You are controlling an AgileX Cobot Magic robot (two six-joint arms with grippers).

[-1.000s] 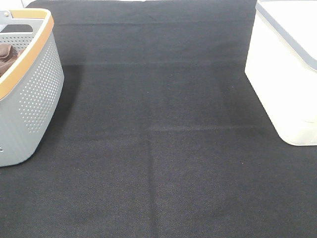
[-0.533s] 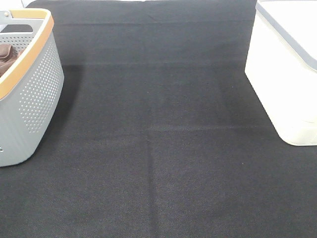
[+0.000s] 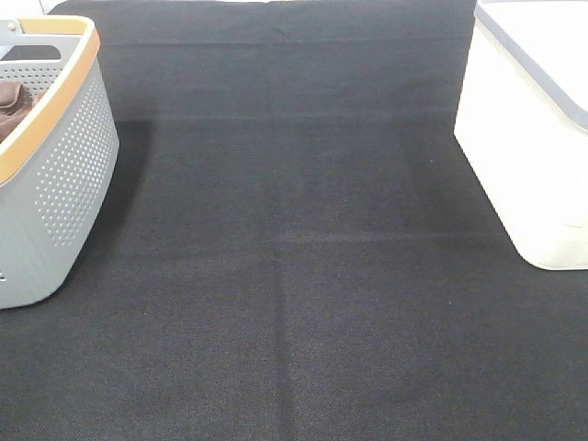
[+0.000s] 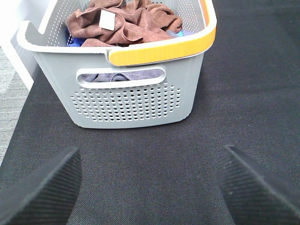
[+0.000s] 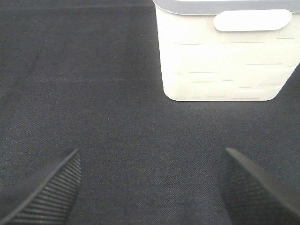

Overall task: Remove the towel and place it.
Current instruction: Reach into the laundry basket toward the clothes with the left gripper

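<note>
Right now the towel [image 4: 126, 21] lies crumpled in the grey basket [image 4: 136, 103], on top of blue and grey cloths. Bunched as it is, it has no clear long axis. Its white tag [image 4: 108, 20] faces up. The fabric is reddish-brown and fuzzy. The basket is perforated plastic with rounded corners, a slot handle and an orange rim band. It stands on a black woven mat [image 3: 294, 276]. A smooth white bin [image 5: 220, 61] stands well apart. The left gripper [image 4: 147, 185] and right gripper [image 5: 149, 185] each hover with ribbed jaws wide apart, holding nothing.

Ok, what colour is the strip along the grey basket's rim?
The strip is orange-yellow, on the perforated grey plastic basket; clearest in the left wrist view.
</note>
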